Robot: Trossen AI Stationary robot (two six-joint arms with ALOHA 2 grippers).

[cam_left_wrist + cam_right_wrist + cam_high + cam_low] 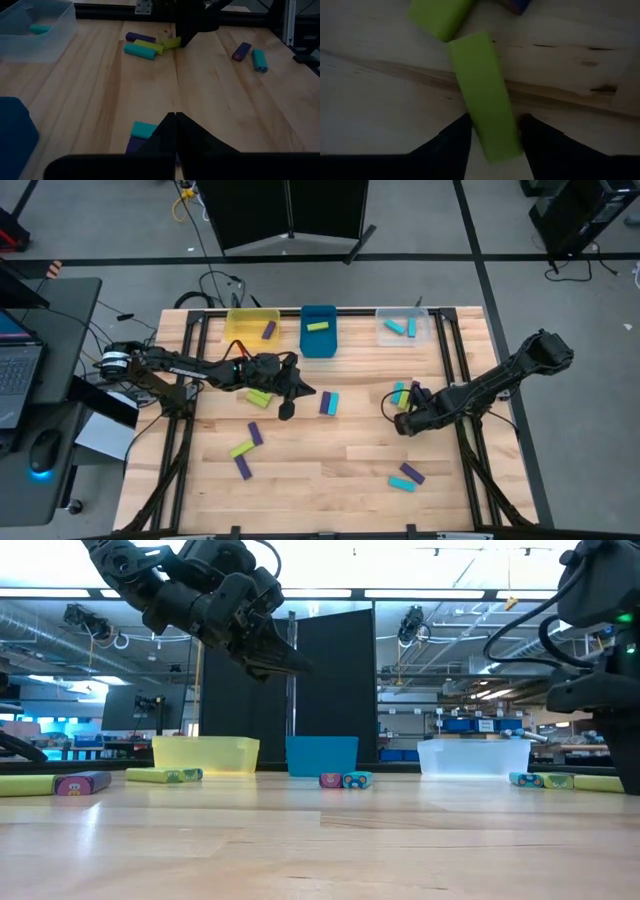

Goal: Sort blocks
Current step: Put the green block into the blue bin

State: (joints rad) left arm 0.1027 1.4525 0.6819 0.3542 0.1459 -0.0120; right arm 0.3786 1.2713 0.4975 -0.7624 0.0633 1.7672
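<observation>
The right gripper (492,137) is low over the table (330,470) on its right side. A lime block (482,95) lies lengthwise between its parted jaws, one end between the fingertips. The left gripper (175,122), jaws closed and empty, hangs mid-table.

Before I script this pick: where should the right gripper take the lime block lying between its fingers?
Take the lime block across its narrow width, near the end already between the right gripper fingers, coming from above. It lies flat, its long sides exposed; another lime block crowds the far end.
</observation>
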